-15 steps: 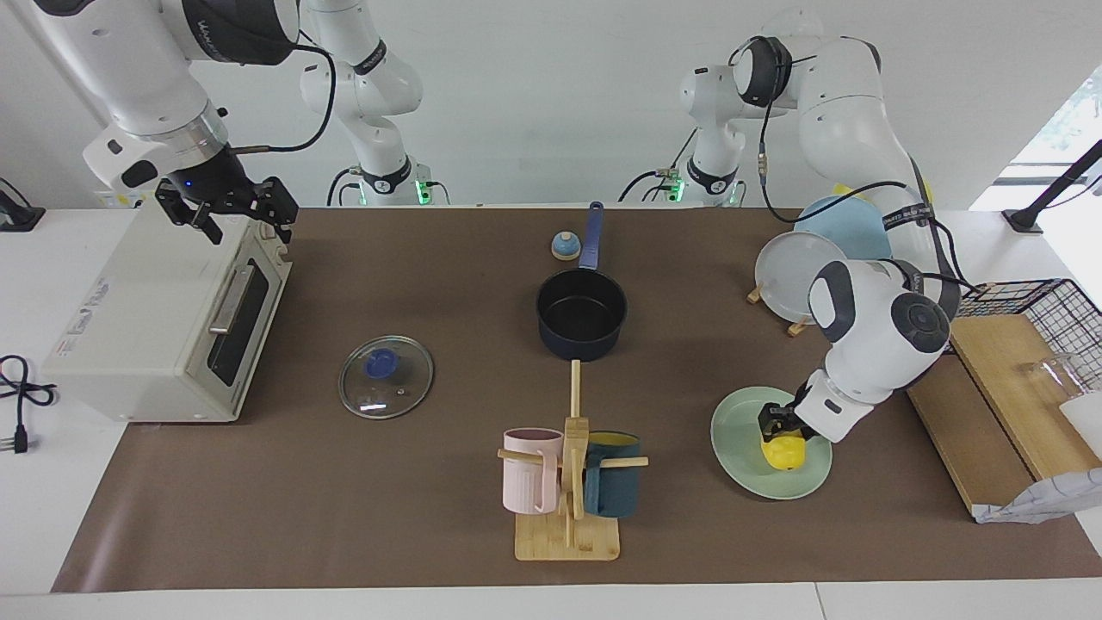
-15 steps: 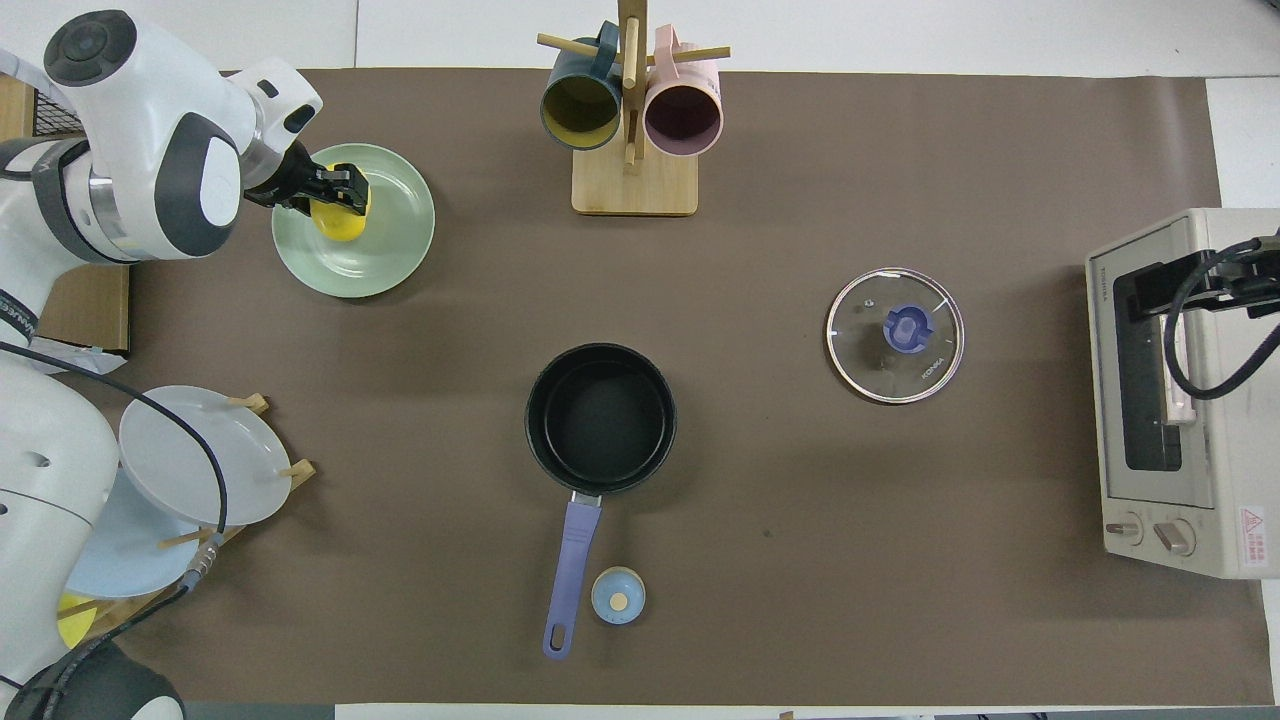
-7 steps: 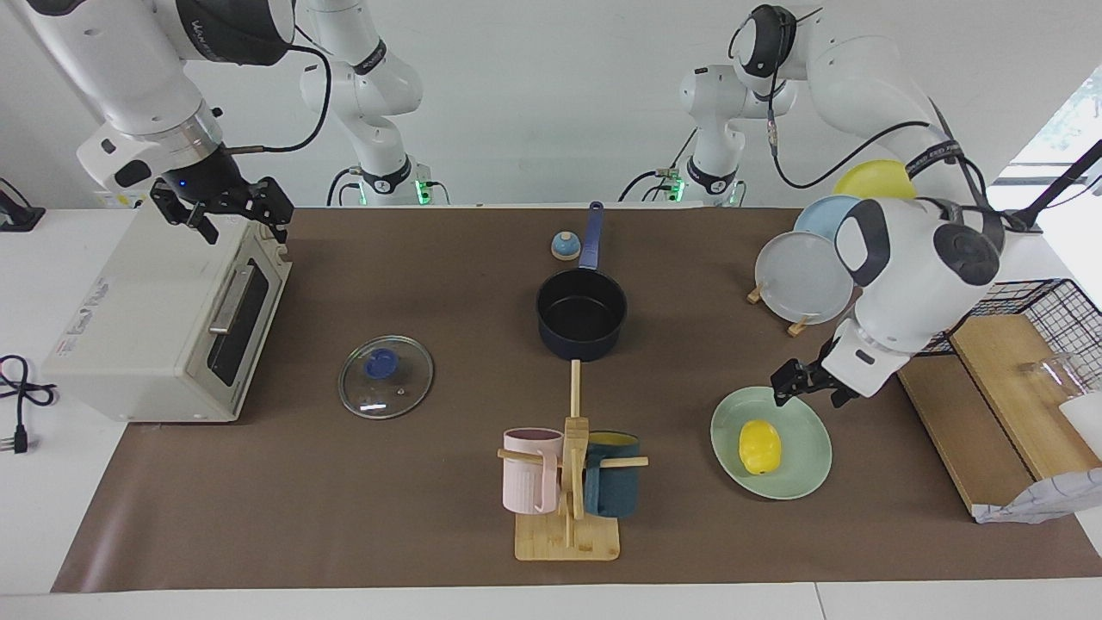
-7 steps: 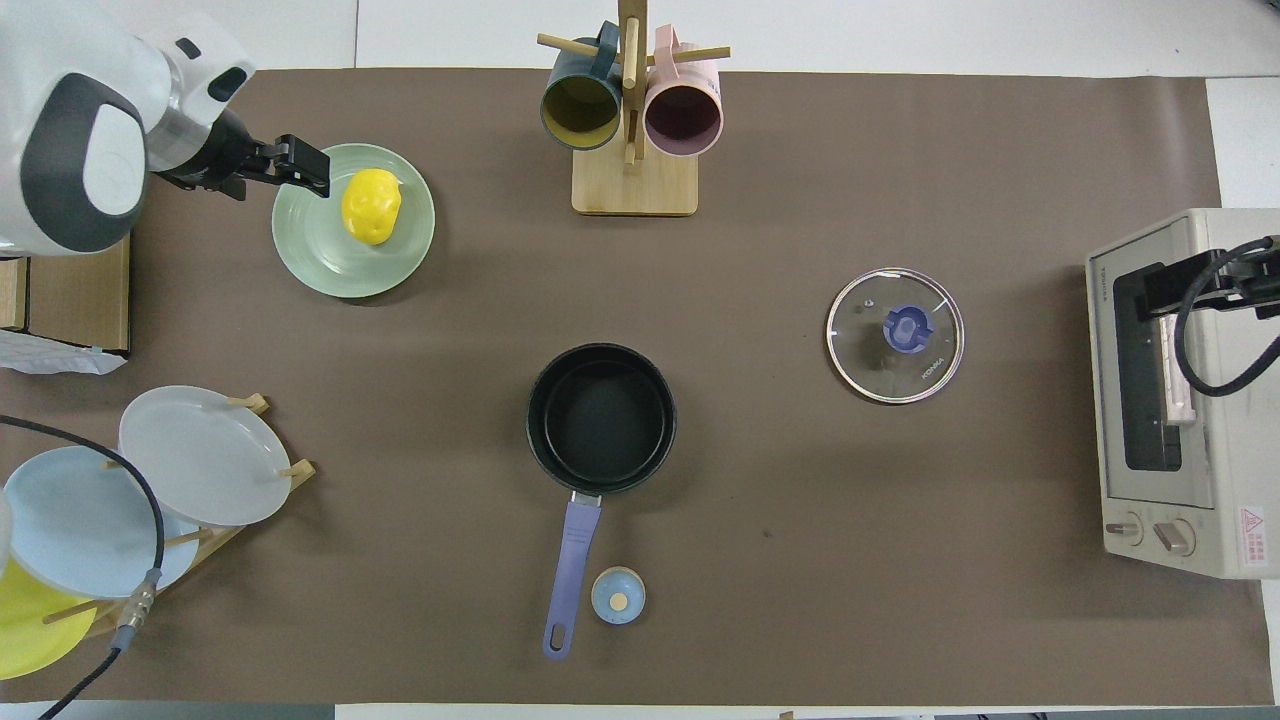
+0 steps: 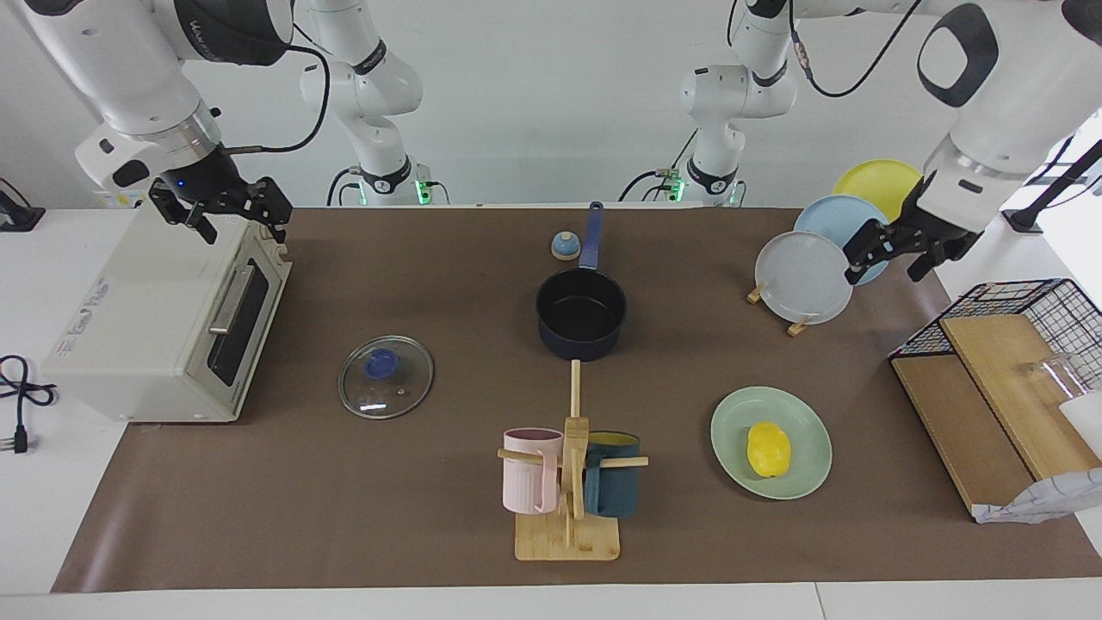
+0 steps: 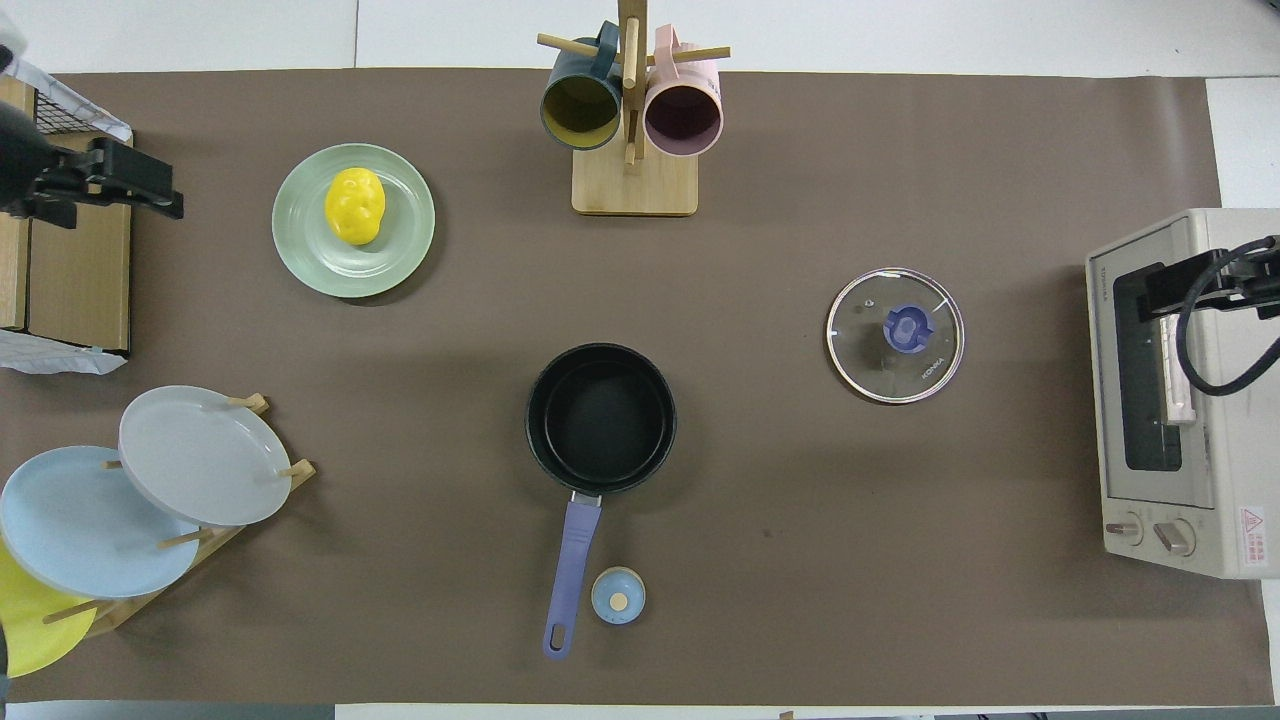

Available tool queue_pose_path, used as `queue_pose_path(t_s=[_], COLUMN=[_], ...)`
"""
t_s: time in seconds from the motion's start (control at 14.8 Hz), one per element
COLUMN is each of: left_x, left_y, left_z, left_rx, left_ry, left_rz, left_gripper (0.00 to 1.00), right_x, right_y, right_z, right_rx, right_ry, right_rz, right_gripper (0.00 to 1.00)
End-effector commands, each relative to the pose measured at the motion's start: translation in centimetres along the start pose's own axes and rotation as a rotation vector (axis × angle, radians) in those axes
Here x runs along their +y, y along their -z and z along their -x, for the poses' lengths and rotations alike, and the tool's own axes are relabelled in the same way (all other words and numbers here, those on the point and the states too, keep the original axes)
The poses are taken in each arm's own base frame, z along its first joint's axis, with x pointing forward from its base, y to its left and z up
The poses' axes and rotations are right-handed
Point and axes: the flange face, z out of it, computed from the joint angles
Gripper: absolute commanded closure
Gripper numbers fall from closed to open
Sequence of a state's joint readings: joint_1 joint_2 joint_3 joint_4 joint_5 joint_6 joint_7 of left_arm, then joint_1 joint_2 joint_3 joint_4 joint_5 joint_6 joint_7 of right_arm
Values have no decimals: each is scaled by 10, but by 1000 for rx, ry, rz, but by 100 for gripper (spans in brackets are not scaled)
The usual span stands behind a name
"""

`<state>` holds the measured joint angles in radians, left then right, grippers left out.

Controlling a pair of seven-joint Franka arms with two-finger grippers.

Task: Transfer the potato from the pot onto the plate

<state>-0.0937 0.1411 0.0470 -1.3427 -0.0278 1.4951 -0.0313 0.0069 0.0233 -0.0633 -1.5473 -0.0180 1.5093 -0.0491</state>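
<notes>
The left gripper (image 5: 906, 251) hangs empty, fingers spread, in the air by the standing plates (image 5: 802, 277) at the left arm's end of the table. The right gripper (image 5: 225, 211) waits over the toaster oven (image 5: 164, 319); its fingers look parted, though that is hard to read. The potato (image 5: 768, 449) lies on the plate (image 5: 805, 482), and the pot (image 5: 581, 316) sits empty mid-table. The transfer looks complete; nothing seems left but parking the arm.

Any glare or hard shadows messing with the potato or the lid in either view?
Facing view: glass lid carries a small white glint; potato evenly lit on the plate. Overhead view: soft shadows only under the plate and pot; potato shows clearly.
</notes>
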Motion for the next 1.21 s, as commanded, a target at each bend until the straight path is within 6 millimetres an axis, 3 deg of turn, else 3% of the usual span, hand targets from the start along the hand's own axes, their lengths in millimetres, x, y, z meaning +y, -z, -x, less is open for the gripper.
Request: queue_pose_path(t_s=[0.0, 0.2, 0.4, 0.54, 0.61, 1.15], left_x=[-2, -1, 1, 3, 5, 5], left_y=[9, -16, -35, -29, -17, -15], left_z=[36, 61, 67, 61, 58, 58], left_rx=[-53, -92, -37, -1, 12, -29], left_ry=[0, 4, 0, -9, -13, -14], left_rz=[-24, -21, -17, -16, -16, -19], left_gripper=[0, 0, 0, 0, 0, 0], right_x=[2, 3, 3, 4, 4, 4], right_y=[3, 3, 3, 3, 3, 3], right_z=[2, 1, 1, 2, 2, 2], right_rx=[-6, -5, -6, -6, -6, -6], right_ry=[6, 3, 3, 1, 1, 3], right_rz=[-5, -5, -5, -5, -5, -6], right_gripper=[0, 0, 0, 0, 0, 0])
